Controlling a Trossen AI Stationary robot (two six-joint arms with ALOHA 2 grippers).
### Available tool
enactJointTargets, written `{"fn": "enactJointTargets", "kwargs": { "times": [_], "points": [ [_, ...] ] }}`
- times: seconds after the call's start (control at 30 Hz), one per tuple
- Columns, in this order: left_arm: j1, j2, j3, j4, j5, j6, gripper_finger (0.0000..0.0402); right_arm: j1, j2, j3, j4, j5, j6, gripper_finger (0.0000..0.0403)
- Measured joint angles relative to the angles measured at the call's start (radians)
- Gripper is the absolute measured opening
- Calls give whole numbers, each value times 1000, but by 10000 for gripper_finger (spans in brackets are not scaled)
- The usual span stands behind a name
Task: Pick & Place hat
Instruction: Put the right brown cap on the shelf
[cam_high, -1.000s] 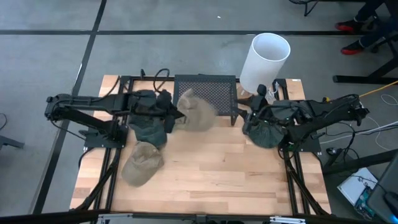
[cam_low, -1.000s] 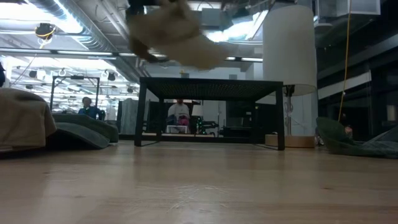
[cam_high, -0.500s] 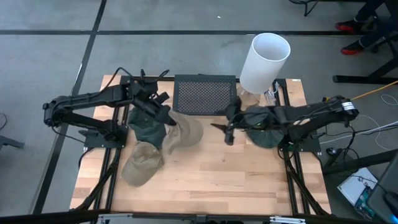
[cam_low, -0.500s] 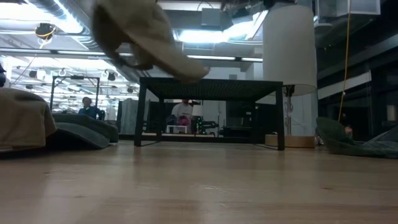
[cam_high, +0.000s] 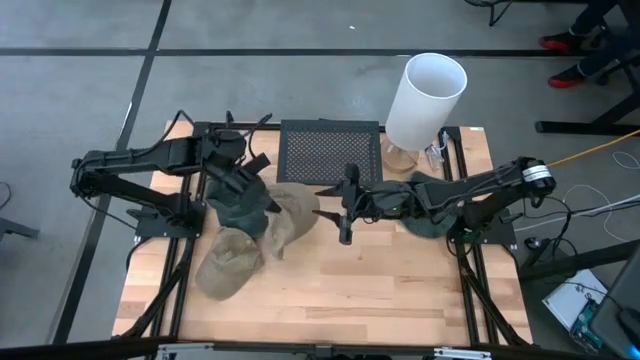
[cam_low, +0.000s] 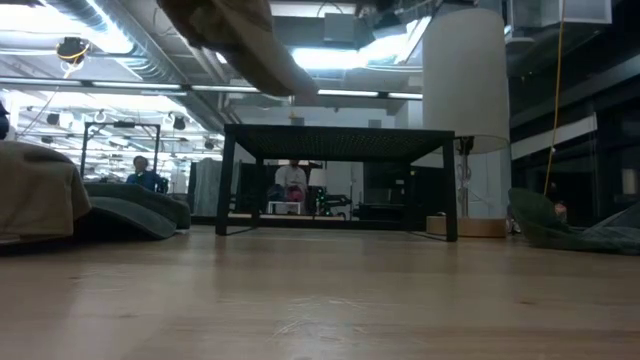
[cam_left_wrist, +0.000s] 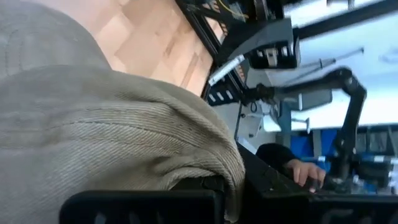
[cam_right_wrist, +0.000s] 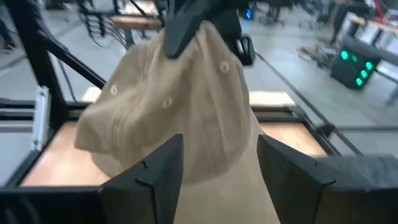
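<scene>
Left fingers (cam_high: 268, 205) pinched tight on the tan hat (cam_high: 288, 213), gripping a fold of ribbed, corduroy-like cloth at its crown; hat slack and drooping, lifted clear of the worktop (cam_high: 350, 280) just left of centre, brim edge (cam_low: 270, 62) hanging into the top of the low view. Seen from the right wrist: same tan hat (cam_right_wrist: 180, 118) soft and domed, small stitched eyelets on its panels, dark clamp of the left arm at its top. Right fingers (cam_high: 345, 207) spread wide, two flat dark angular prongs (cam_right_wrist: 158, 171) holding nothing, set just right of the hat and pointing at it, apart from the cloth.

Farther out on the left: a dark green hat (cam_high: 235, 205) partly under the left arm, just beside the tan one; nearer the front edge, a second tan hat (cam_high: 228, 265) lying crumpled on pale wooden planks. On the right, under the right arm, another dark green hat (cam_high: 435, 215) in a soft heap.

At the far side, centre: a low black metal stand (cam_high: 331, 150) with a perforated mesh top on thin square legs. Beside it to the right, a tall smooth white cylinder (cam_high: 425, 98) on a round wooden base. Black metal frame rails along both sides of the worktop.
</scene>
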Motion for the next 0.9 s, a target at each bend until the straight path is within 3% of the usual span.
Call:
{"fn": "enactJointTargets", "kwargs": {
  "times": [0.17, 0.33, 0.57, 0.9],
  "points": [
    [-70, 5, 0, 24, -54, 41, 4, -1, 1, 0, 77, -64, -32, 202],
    [-110, 56, 0, 158, -54, 73, 4, -13, 16, 0, 133, -162, -4, 201],
    [-132, 130, 1, 204, -13, 73, 4, -21, 32, 0, 139, -169, -1, 201],
    [-131, 143, 1, 327, 12, 100, 4, -34, 61, 0, 103, -235, 47, 200]
  ]
}}
